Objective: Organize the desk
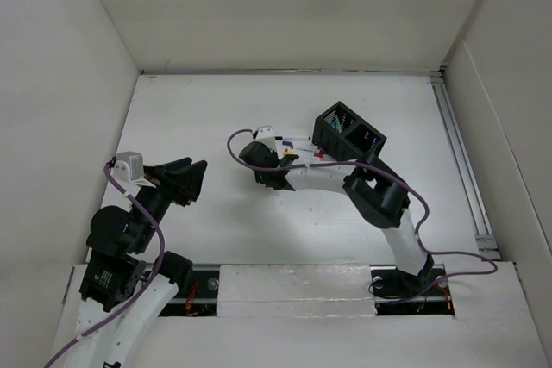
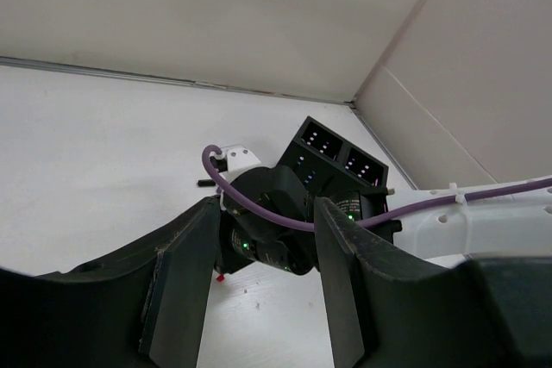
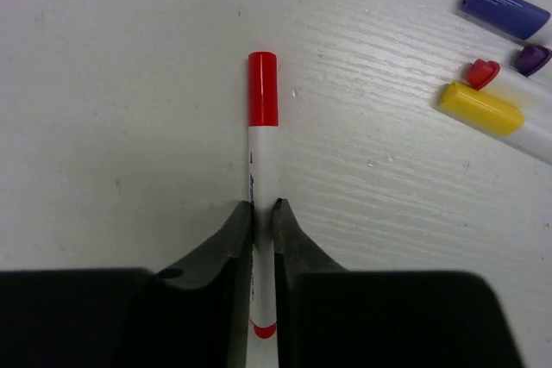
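Note:
The desk (image 1: 216,109) is a white tabletop edged by white walls. My right gripper (image 3: 262,208) is shut on a white marker with a red cap (image 3: 262,118), at or just above the desk surface; I cannot tell which. In the top view the right gripper (image 1: 263,171) sits mid-desk, left of the black mesh organizer (image 1: 349,134), and hides the marker. My left gripper (image 1: 188,180) is open and empty, hovering left of it. The left wrist view shows its fingers (image 2: 185,273) apart, framing the right wrist.
Loose markers lie right of the held one: a yellow-capped one (image 3: 479,108), a purple-capped one (image 3: 504,9) and a small red-tipped one (image 3: 483,72). They show between gripper and organizer in the top view (image 1: 302,146). A black marker (image 2: 205,184) lies behind the right wrist.

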Robot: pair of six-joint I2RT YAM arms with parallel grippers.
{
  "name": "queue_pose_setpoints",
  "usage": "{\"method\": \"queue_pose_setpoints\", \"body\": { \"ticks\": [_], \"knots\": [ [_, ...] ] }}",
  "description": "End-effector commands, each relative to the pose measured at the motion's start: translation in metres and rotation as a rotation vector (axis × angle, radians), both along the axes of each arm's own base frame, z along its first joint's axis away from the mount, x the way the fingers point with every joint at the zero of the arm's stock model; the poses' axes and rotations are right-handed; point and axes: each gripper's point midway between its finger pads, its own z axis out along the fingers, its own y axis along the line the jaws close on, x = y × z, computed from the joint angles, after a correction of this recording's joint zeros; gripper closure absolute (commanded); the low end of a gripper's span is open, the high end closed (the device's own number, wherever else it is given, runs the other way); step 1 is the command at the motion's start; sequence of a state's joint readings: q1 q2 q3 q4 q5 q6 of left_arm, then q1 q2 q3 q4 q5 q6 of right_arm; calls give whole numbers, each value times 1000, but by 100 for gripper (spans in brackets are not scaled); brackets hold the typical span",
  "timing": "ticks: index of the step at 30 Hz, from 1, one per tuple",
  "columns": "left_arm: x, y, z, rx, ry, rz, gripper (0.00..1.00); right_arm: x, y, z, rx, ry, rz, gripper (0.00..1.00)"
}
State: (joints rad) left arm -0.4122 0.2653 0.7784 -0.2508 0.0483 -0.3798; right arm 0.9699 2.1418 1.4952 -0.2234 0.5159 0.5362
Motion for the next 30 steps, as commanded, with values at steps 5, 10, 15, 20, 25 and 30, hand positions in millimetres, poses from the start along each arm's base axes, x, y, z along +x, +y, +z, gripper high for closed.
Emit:
{"method": "queue_pose_setpoints", "body": {
  "ticks": [5, 10, 15, 20, 25, 30],
  "knots": [
    [0, -1, 12, -22, -44, -6, 56, -7, -11, 7, 34, 3, -15, 100],
    [1, 0, 11, -22, -41, 0, 56, -4, -12, 53, 194, -56, -10, 100],
    [0, 0, 12, -24, -45, 0, 56, -3, -19, 102, 384, -108, 2, 100],
    [-2, 0, 13, -26, -51, -2, 56, 2, -66, 166, 509, -201, -48, 100],
    [-2, 0, 13, -25, -49, -2, 56, 13, -121, 202, 548, -285, -134, 100],
    [-2, 0, 13, -28, -50, -7, 56, 27, -203, 212, 513, -344, -302, 100]
  ]
}}
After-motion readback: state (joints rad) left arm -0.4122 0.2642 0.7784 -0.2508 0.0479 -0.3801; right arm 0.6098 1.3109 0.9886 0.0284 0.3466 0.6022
